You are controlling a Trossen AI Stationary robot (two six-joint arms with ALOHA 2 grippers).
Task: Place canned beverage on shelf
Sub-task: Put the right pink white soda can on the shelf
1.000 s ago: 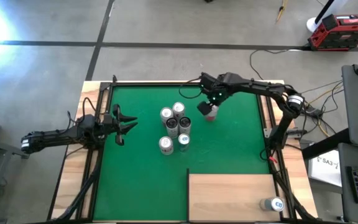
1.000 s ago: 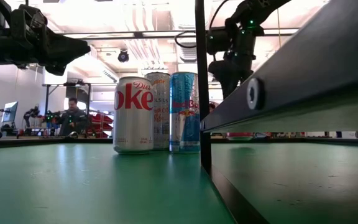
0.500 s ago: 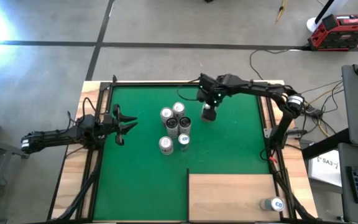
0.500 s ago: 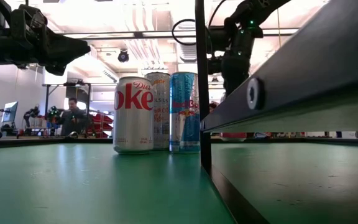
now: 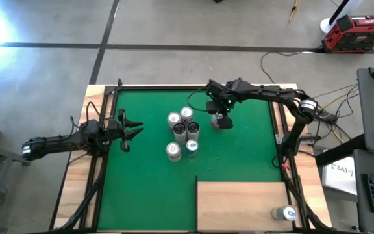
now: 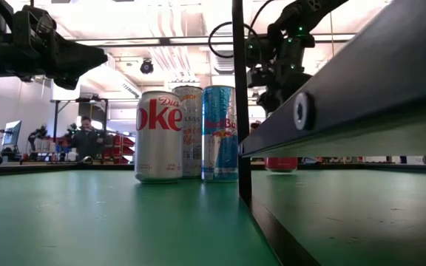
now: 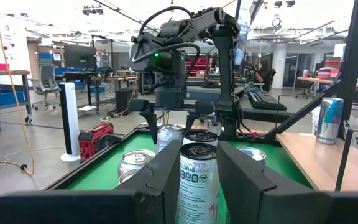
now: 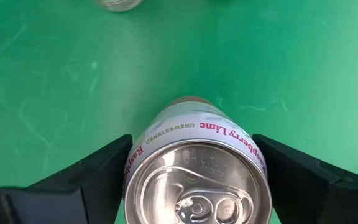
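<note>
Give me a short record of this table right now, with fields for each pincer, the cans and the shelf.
right pincer: open, fingers either side of an upright Raspberry Lime can, on the green mat
left pincer: idle at the mat's left edge
can cluster: six upright cans mid-mat
shelf: plywood panel with one can at its right corner

The high camera looks straight down on the whole green mat [image 5: 141,182]. The low camera sits at mat level, facing the cluster of cans [image 6: 187,133] close up. The left wrist camera looks across the mat at the same cans [image 7: 197,174]. The right wrist camera looks steeply down, very near one can [image 8: 194,171].
</note>
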